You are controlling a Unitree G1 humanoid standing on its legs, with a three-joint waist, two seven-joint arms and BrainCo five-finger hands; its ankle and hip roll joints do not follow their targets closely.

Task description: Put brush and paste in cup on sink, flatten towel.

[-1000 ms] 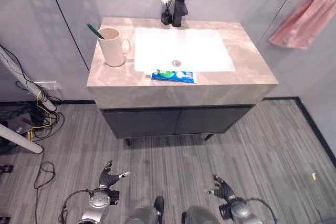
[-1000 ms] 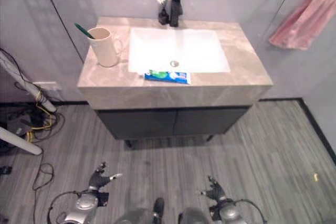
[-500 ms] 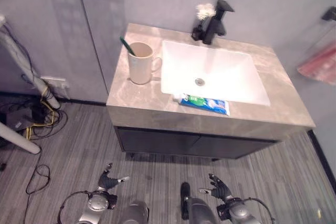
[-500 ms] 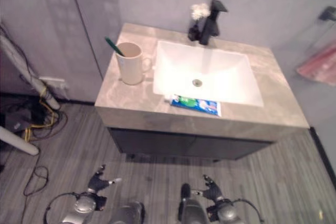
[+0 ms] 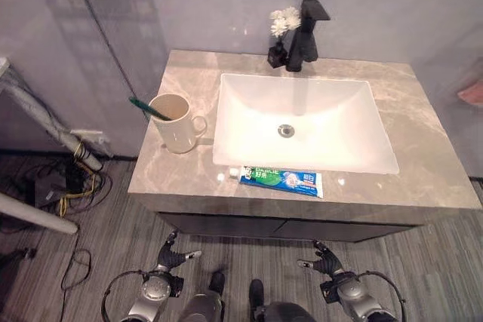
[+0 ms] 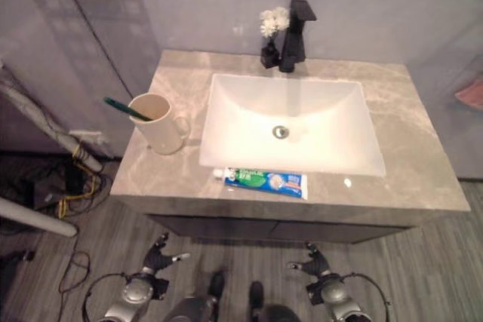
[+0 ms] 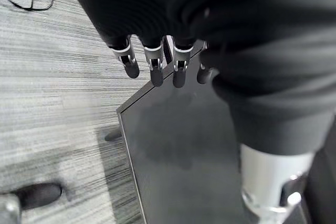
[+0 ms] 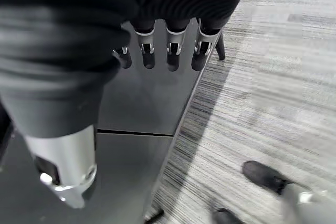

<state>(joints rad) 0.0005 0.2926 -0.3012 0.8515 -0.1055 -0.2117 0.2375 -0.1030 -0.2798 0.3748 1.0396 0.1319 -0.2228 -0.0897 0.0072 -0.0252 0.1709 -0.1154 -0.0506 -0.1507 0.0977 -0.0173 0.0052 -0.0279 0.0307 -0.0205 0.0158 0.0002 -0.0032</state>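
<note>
Down at the near edge, left hand (image 5: 175, 258) hanging low with fingers straight and relaxed, holding nothing; right hand (image 5: 326, 258) likewise loose and empty, both below the vanity's front edge, facing the dark cabinet front (image 7: 178, 156).

Up on the countertop (image 5: 423, 179): toothpaste tube (image 5: 281, 179) lying flat along the front edge, just in front of the basin (image 5: 302, 122), long axis running left to right, cap end toward the robot's left. Sits up and forward of both hands, a little nearer the right hand by the look of it, but a left-hand reach up seems the likely call.

Further left, cup (image 5: 173, 122) standing upright near the left edge, just beside the basin, with the green toothbrush (image 5: 147, 108) already inside, handle leaning out to the left. Brush part judged done; paste not yet in.

At the back edge, black faucet (image 5: 308, 35) and a small vase of white flowers (image 5: 281, 28). At the far right, a sliver of pink towel (image 5: 472, 93).

Against half a second ago: whole scene shifted, vanity now squarer and closer in view — camera moved, not the objects. Hands low in the same pose.
</note>
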